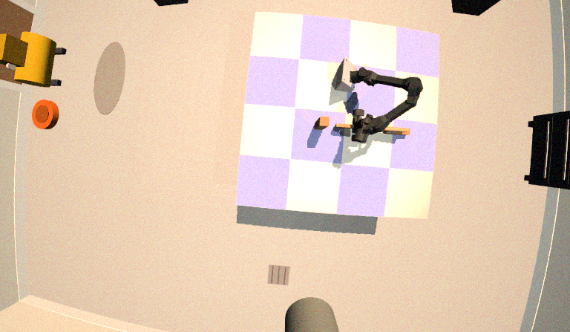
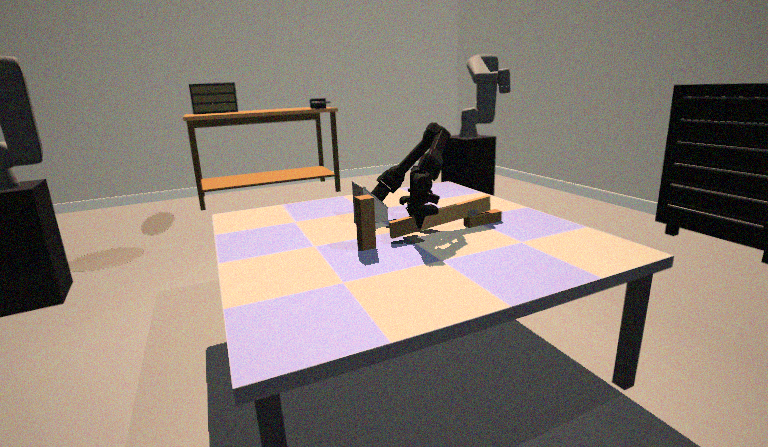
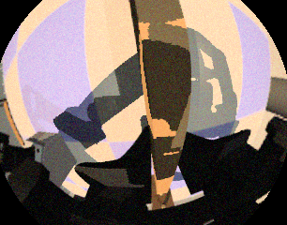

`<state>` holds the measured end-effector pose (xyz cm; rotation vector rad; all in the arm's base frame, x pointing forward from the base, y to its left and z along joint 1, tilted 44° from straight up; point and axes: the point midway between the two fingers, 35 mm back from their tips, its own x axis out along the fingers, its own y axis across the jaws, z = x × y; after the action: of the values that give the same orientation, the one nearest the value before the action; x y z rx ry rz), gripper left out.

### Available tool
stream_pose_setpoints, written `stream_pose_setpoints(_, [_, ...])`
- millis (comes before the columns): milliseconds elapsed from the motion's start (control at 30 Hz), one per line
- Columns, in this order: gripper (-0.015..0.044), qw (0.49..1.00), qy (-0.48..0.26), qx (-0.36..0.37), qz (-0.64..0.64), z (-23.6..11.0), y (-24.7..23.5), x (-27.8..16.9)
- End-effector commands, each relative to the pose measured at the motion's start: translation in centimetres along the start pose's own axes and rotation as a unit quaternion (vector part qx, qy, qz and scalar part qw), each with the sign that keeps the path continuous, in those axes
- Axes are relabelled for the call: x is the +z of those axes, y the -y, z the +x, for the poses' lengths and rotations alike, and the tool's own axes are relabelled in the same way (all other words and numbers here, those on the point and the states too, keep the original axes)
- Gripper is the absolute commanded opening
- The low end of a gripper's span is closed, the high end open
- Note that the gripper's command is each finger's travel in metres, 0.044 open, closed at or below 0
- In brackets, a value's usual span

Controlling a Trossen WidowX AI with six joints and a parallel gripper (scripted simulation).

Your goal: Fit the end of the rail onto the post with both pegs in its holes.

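The long wooden rail (image 1: 342, 125) (image 2: 453, 212) (image 3: 161, 56) lies across the middle of the checkered table (image 1: 269, 186) (image 2: 396, 306). Its far end rests on the low footboard block (image 1: 403, 131) (image 2: 484, 218). Its near end points at the short wooden post (image 1: 323, 122) (image 2: 365, 222), with a gap between them. My gripper (image 1: 359, 128) (image 2: 421, 220) (image 3: 155, 127) is shut on the rail, nearer its post end, and grips it from above. The rail is about level. The pegs are too small to make out.
The arm's grey wedge base (image 1: 342, 76) (image 2: 374, 204) stands behind the post. Off the table are a wooden shelf bench (image 2: 260, 117), a black cabinet (image 1: 548, 149) (image 2: 719, 159) and black pedestals (image 2: 470, 162).
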<state>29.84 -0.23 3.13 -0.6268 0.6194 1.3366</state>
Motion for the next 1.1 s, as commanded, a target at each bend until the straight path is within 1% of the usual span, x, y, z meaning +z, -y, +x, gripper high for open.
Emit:
stream_pose_setpoints(0, [0.0000,1.000,0.002,-0.008,-0.002,-0.6,0.4,0.0])
stream_pose_setpoints(1067, [0.0000,1.000,0.002,-0.008,-0.001,-2.2,0.5,-0.1])
